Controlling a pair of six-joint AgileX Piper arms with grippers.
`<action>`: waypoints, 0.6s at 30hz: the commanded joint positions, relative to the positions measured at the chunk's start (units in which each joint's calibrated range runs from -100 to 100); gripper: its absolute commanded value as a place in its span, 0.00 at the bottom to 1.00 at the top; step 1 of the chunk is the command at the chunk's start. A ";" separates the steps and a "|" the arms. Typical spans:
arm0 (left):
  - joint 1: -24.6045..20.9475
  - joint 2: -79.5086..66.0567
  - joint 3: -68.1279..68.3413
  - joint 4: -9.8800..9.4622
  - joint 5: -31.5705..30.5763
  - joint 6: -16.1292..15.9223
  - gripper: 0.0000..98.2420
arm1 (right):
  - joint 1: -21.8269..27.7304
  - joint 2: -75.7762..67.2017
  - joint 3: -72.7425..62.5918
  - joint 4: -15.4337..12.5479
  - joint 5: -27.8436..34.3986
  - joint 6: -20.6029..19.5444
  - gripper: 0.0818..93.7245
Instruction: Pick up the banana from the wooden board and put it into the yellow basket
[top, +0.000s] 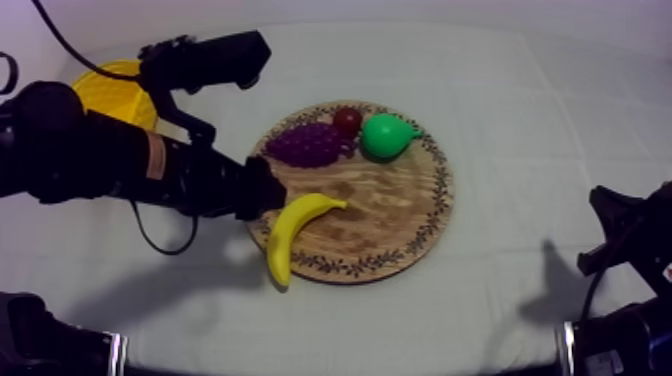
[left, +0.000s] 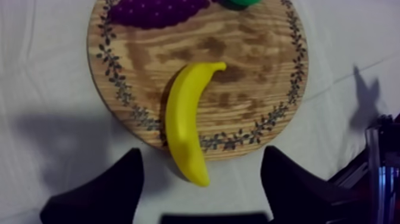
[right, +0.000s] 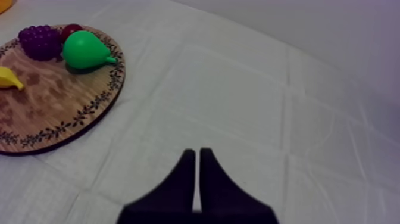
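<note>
banana (top: 293, 233) lies across the rim of the wooden board (top: 400, 220), one end overhanging the tabletop (top: 520, 120). left jaws stand apart, hovering above that end without touching. right jaws lie together, well apart from the board.

Light: soft, cool and even, from overhead; cloth (top: 500, 80) grey-white, brightest mid-table, dimmer toward the corners of the top view
Shadows: broad soft patch on the cloth under the left arm (top: 100, 155), toward the near edge; smaller spiked one beside the right arm (top: 640, 240); narrow dark edge along the banana (top: 290, 235) on the board (top: 400, 220); in the left wrist view, heavy grey patch beside the board's rim
Glare: faint pale sheen on the pear (top: 385, 135)
</note>
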 joint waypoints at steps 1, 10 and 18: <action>-0.32 1.19 0.13 1.01 -0.27 -0.92 0.74 | 0.01 -0.04 -0.03 -0.03 -0.01 0.02 0.00; -1.13 9.64 0.28 6.25 -1.33 -4.85 0.71 | 0.01 -0.04 -0.03 -0.03 -0.01 0.02 0.00; -1.48 18.53 -2.29 10.42 -1.23 -7.97 0.70 | 0.01 -0.04 -0.03 -0.03 -0.01 0.02 0.00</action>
